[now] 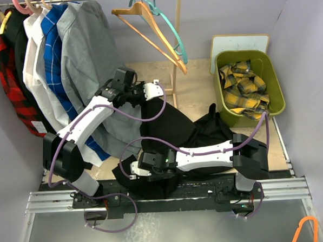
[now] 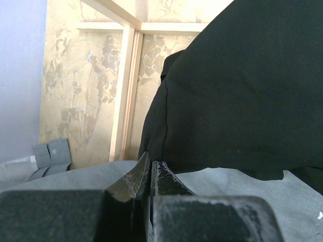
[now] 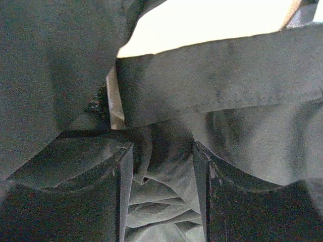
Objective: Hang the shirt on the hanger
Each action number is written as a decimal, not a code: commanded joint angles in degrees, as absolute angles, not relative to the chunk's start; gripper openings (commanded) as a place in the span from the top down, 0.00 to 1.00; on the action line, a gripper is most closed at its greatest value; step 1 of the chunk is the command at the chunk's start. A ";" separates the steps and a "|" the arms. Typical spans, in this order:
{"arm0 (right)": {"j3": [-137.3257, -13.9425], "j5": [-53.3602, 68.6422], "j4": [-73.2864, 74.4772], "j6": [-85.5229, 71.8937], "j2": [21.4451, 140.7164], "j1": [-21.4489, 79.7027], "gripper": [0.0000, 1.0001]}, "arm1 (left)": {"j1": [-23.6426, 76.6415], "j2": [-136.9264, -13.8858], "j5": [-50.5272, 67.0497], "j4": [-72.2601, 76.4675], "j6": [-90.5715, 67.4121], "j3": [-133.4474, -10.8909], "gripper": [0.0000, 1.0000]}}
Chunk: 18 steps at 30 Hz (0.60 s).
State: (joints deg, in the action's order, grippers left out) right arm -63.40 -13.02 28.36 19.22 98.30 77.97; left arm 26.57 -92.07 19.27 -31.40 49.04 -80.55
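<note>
Left hand (image 2: 150,164) clenched on shirt (image 2: 242,91) edge to hold it raised; right hand (image 3: 162,151) parted astride folds, apparently for second pinch. Hanger (image 1: 168,24) untouched.

2 arms, left arm (image 1: 91,122) and right arm (image 1: 206,151), have white link shells, black joint housings, a purple cable (image 1: 162,107) looping back behind each wrist, and black bases; left gripper (image 2: 150,162) has black, scuffed, tapering fingers (image 2: 126,187), right gripper (image 3: 161,151) black, blocky, pale-edged ones.

No writing is legible anywhere; the white label (image 3: 115,103) on the shirt (image 3: 222,75) shows no readable print.
</note>
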 commanded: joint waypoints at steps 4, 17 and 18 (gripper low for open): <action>-66.97 -18.33 31.40 15.98 99.34 78.49 0.60 | 25.67 -91.63 19.81 -32.95 49.42 -81.43 1.00; -61.93 -23.70 14.33 9.15 71.02 78.51 1.00 | 24.30 -87.89 19.44 -39.61 49.96 -79.47 1.00; -61.23 -23.90 12.25 8.58 68.51 78.49 1.00 | 23.91 -87.35 19.31 -39.98 49.69 -79.36 1.00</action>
State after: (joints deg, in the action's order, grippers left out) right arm -62.33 -19.35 23.11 12.67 79.83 78.17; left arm 25.41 -91.66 19.27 -38.04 49.25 -80.03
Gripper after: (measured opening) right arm 0.008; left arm 0.006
